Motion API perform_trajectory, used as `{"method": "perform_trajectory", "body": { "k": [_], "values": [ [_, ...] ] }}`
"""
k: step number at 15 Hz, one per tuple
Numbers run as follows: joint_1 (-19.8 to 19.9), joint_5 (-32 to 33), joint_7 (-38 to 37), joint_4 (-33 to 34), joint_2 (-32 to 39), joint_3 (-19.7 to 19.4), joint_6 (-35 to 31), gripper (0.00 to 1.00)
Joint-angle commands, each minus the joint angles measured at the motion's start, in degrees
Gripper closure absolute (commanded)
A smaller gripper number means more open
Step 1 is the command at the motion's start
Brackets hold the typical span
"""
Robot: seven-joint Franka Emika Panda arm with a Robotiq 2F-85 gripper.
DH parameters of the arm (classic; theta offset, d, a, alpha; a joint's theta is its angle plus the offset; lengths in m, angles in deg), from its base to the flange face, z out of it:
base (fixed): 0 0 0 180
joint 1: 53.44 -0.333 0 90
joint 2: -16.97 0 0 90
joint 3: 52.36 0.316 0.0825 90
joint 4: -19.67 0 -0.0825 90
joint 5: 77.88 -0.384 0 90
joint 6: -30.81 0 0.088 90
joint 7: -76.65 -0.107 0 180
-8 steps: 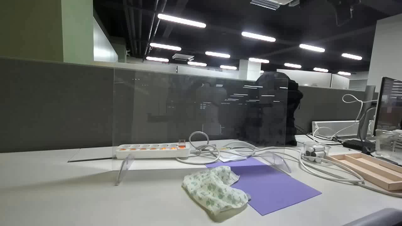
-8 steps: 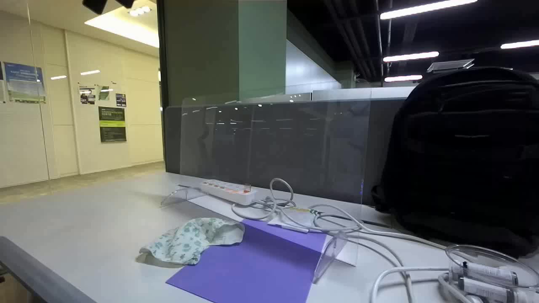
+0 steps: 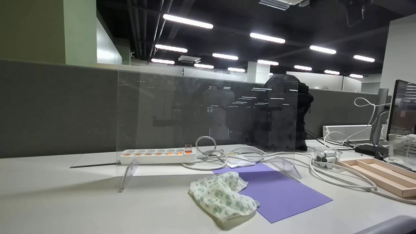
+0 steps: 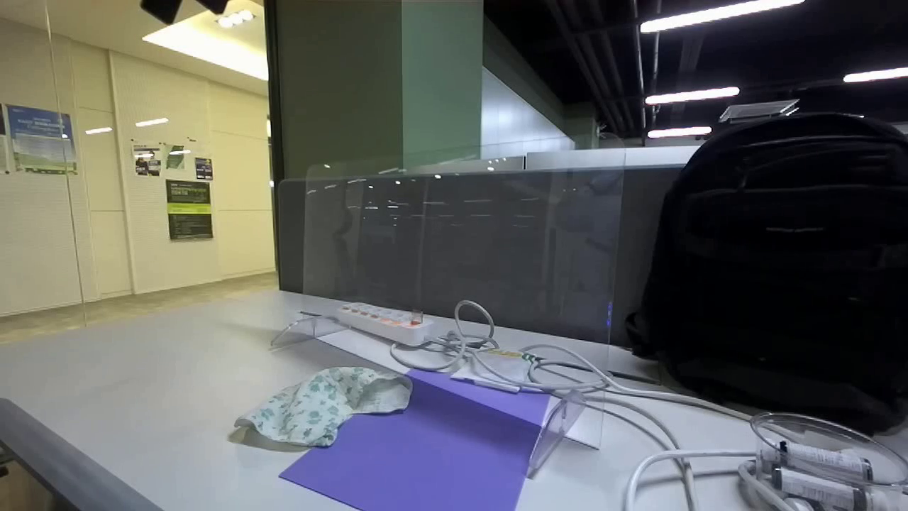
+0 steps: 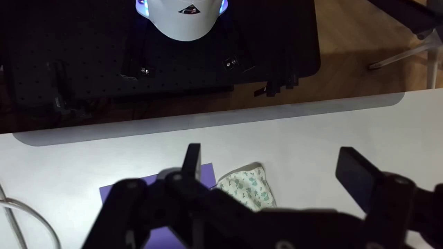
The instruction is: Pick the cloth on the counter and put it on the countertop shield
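Cloth (image 5: 248,188) framed between the fingers (image 5: 356,178) in the wrist view; fingers spread wide, well above it. It lies rumpled on the desk (image 3: 156,208), one side lapping onto a purple sheet (image 4: 440,454), the other facing a broad stretch of desk; more desk runs to the grey edge (image 5: 207,121). Clear shield (image 3: 195,107) stands upright just beyond, lower edge crossing over the sheet. Behind it: power strip (image 3: 157,158), looped cables (image 3: 205,169).

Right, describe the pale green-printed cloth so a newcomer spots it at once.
On the wide, light grey counter stands a tall, clear plastic shield. A flat purple rectangular sheet reaches past the shield's bottom edge, and the crumpled pale cloth with green leafy print lies partly over that sheet's side. Its folds and pattern set it apart from the smooth, plain sheet.
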Motion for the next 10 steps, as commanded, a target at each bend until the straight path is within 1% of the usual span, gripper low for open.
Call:
{"method": "perform_trajectory", "body": {
  "k": [1, 2, 4, 5, 8, 10],
  "values": [
    [1.4, -0.4, 0.7, 0.1, 0.2, 1.0, 0.2, 0.0],
    [2.1, -0.3, -1.7, -0.1, 0.3, 1.7, -0.9, 0.0],
    [2.7, -0.6, -3.8, -0.8, 1.1, 2.8, -2.7, 0.0],
    [3.3, -0.2, -4.6, -1.8, 1.1, 3.7, -5.6, 0.0],
    [4.6, 1.7, -7.7, -6.5, 2.1, 6.4, -17.4, 0.0],
    [4.7, 3.0, -9.0, -9.9, 3.3, 7.7, -25.9, 0.0]
  ]
}}
